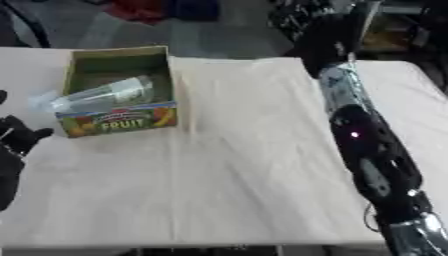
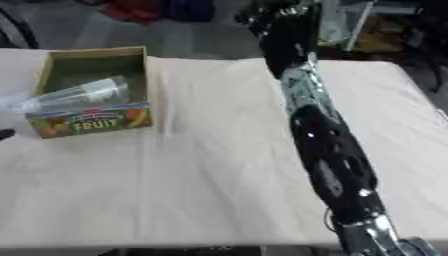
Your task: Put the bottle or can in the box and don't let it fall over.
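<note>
The clear plastic bottle (image 1: 101,95) lay tilted across the green cardboard box with the fruit label (image 1: 118,122), its body inside the box and its neck end jutting out over the box's left rim. So the placing step looked done in part only: the bottle was in the box but not upright, resting at a slant against the wall.

The left robot hand (image 1: 22,135) showed at the left edge of the left eye view, just beside the box's front left corner and apart from the bottle; it held nothing, its dark fingers seemingly spread and relaxed, though the blur made that hard to be sure of. The right arm (image 2: 319,135) stretched long across the right half of the pale cloth-covered surface (image 1: 245,165) toward the far edge, and its robot hand was lost in the dark clutter up there, so I could not tell whether it was open or closed.

By my judgement the next move called for the left robot hand to reach the protruding neck, lift it and stand the bottle on its base inside the box without tipping the light box.

Nothing stood between that hand and the box. Red and blue items lay on the floor beyond the surface, side by side.
</note>
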Robot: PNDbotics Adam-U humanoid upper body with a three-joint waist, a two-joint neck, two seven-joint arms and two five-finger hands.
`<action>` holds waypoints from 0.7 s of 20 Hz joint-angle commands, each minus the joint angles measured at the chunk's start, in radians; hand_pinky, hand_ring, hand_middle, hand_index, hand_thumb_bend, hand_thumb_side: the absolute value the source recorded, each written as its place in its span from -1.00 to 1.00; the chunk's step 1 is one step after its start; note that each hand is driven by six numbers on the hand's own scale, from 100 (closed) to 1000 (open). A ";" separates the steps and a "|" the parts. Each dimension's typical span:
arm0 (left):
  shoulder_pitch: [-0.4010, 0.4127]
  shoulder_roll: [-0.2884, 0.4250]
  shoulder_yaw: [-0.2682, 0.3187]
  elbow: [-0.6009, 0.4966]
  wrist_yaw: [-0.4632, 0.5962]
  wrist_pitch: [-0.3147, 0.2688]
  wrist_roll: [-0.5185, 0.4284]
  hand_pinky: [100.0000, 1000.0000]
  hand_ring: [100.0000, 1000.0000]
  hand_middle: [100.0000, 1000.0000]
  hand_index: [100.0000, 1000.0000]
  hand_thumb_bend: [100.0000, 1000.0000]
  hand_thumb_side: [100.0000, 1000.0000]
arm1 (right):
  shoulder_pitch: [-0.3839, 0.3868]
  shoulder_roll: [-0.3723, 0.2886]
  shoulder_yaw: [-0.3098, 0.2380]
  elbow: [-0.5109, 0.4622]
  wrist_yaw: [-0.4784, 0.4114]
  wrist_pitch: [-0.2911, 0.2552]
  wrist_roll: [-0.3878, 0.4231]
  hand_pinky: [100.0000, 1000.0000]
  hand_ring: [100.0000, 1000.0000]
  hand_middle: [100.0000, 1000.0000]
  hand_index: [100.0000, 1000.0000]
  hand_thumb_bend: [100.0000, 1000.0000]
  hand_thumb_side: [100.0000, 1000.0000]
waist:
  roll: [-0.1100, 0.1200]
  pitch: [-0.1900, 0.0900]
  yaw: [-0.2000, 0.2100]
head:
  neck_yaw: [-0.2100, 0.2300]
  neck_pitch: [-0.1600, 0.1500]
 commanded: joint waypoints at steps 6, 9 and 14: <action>0.017 0.033 0.024 -0.011 -0.021 -0.008 0.020 0.17 -0.46 -0.44 0.86 -0.10 1.00 | 0.326 -0.063 -0.047 -0.156 0.041 -0.079 -0.045 0.34 0.11 -0.05 1.00 -1.00 0.58 | 0.000 -0.023 -0.045 | 0.056 -0.002; 0.021 0.035 0.027 -0.011 -0.021 -0.011 0.023 0.18 -0.46 -0.44 0.86 -0.10 1.00 | 0.410 -0.016 -0.054 -0.159 0.075 -0.101 -0.055 0.39 0.12 -0.05 1.00 -1.00 0.58 | 0.007 -0.026 -0.057 | 0.066 -0.002; 0.027 0.035 0.025 -0.006 -0.023 -0.011 0.021 0.18 -0.46 -0.44 0.86 -0.11 1.00 | 0.486 0.015 -0.015 -0.127 0.105 -0.088 -0.069 0.44 0.11 -0.06 1.00 -1.00 0.60 | 0.015 -0.028 -0.067 | 0.074 -0.002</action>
